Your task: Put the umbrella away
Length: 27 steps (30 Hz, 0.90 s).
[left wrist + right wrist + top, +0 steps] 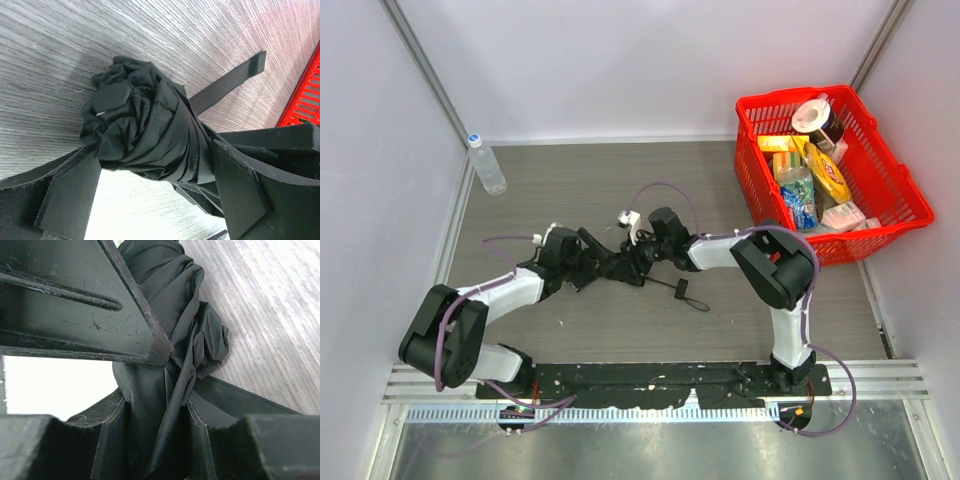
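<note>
The black umbrella (616, 264) lies folded into a bundle at the middle of the table, between my two grippers. Its thin wrist strap (686, 295) trails toward the near right. My left gripper (582, 260) is closed round the bundle from the left. In the left wrist view the pleated umbrella (145, 130) fills the gap of that gripper (155, 172), and a flat closure strap (225, 85) sticks out behind it. My right gripper (645, 250) holds the other end. In the right wrist view that gripper (165, 405) pinches twisted umbrella fabric (150, 390).
A red basket (905, 190) full of groceries stands at the back right; its edge shows in the left wrist view (305, 95). A clear water bottle (486, 165) stands at the back left by the wall. White walls close in the table on three sides.
</note>
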Available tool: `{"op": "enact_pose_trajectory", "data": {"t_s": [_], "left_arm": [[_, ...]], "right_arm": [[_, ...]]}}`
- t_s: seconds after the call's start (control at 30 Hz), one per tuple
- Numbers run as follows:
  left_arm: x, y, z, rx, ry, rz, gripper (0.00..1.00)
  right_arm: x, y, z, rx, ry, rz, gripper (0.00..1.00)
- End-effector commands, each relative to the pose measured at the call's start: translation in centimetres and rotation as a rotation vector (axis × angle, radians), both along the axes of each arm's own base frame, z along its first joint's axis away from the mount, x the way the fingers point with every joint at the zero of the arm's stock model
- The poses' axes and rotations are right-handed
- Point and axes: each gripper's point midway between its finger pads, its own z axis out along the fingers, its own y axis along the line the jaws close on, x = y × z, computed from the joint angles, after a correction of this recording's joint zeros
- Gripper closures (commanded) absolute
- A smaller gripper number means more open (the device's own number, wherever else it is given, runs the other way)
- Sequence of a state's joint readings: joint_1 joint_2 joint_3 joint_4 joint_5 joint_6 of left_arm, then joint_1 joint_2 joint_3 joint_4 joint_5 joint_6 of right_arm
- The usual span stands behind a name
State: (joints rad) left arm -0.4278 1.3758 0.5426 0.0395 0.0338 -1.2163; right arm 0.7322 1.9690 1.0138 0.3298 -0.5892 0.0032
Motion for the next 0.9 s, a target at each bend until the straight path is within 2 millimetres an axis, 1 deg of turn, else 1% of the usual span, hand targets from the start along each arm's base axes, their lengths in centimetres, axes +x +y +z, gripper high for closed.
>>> {"op": "enact_pose_trajectory", "data": {"t_s": [0.0, 0.03, 0.07, 0.1, 0.2, 0.23, 0.3, 0.37, 0.4, 0.43, 0.53, 0.6, 0.67, 0.7, 0.77, 0.8, 0.83, 0.87], "left_arm": [[-4.6, 5.0, -6.2, 0.261, 0.202, -0.009, 0.08], [-4.6, 4.9, -6.4, 0.259, 0.205, -0.010, 0.08], [-4.4, 4.8, -6.5, 0.254, 0.204, -0.012, 0.08], [-4.2, 4.5, -6.4, 0.243, 0.199, -0.019, 0.09], [-4.5, 4.2, -7.0, 0.229, 0.221, -0.024, 0.12], [-4.6, 4.1, -7.3, 0.228, 0.228, -0.025, 0.14], [-4.9, 4.3, -7.8, 0.234, 0.239, -0.027, 0.21], [-5.0, 4.4, -8.2, 0.241, 0.232, -0.033, 0.33], [-5.0, 4.4, -8.4, 0.239, 0.228, -0.031, 0.40], [-5.0, 4.5, -8.6, 0.246, 0.229, -0.037, 0.52], [-5.2, 4.4, -9.0, 0.252, 0.237, -0.056, 0.78], [-5.4, 4.5, -9.3, 0.250, 0.250, -0.054, 0.93], [-5.7, 4.3, -9.5, 0.242, 0.261, -0.059, 0.99], [-5.9, 4.2, -9.5, 0.237, 0.271, -0.060, 1.00], [-5.9, 4.2, -9.5, 0.229, 0.278, -0.056, 1.00], [-6.2, 3.6, -9.3, 0.200, 0.292, -0.070, 1.00], [-6.4, 3.6, -9.4, 0.196, 0.306, -0.064, 1.00], [-6.5, 3.6, -9.4, 0.195, 0.318, -0.061, 1.00]], "right_arm": [[-5.7, -2.5, -5.8, -0.083, 0.362, 0.102, 0.99], [-5.8, -2.2, -5.6, -0.067, 0.377, 0.118, 0.99], [-5.5, -2.5, -6.0, -0.067, 0.400, 0.100, 0.99], [-5.4, -2.4, -6.0, -0.051, 0.412, 0.101, 0.99], [-5.3, -2.4, -6.2, -0.010, 0.482, 0.091, 0.99], [-5.2, -2.3, -6.0, 0.012, 0.497, 0.095, 0.99], [-4.8, -2.4, -6.2, 0.031, 0.520, 0.090, 0.99], [-4.6, -2.5, -6.4, 0.025, 0.526, 0.095, 0.99], [-4.7, -2.6, -6.5, 0.019, 0.530, 0.096, 0.99], [-4.6, -2.5, -6.7, 0.015, 0.532, 0.094, 0.99], [-4.4, -2.6, -6.8, 0.001, 0.529, 0.086, 0.99], [-4.2, -2.7, -6.6, -0.008, 0.521, 0.078, 0.99], [-3.6, -3.0, -6.6, -0.044, 0.491, 0.035, 0.99], [-3.0, -3.0, -6.0, -0.047, 0.456, 0.025, 0.99], [-2.0, -3.2, -5.4, -0.080, 0.415, -0.018, 0.90], [-1.4, -3.3, -4.7, -0.097, 0.385, -0.045, 0.86], [-1.3, -3.3, -4.4, -0.107, 0.373, -0.053, 0.84], [-0.3, -3.4, -3.7, -0.129, 0.320, -0.098, 0.77]]}}
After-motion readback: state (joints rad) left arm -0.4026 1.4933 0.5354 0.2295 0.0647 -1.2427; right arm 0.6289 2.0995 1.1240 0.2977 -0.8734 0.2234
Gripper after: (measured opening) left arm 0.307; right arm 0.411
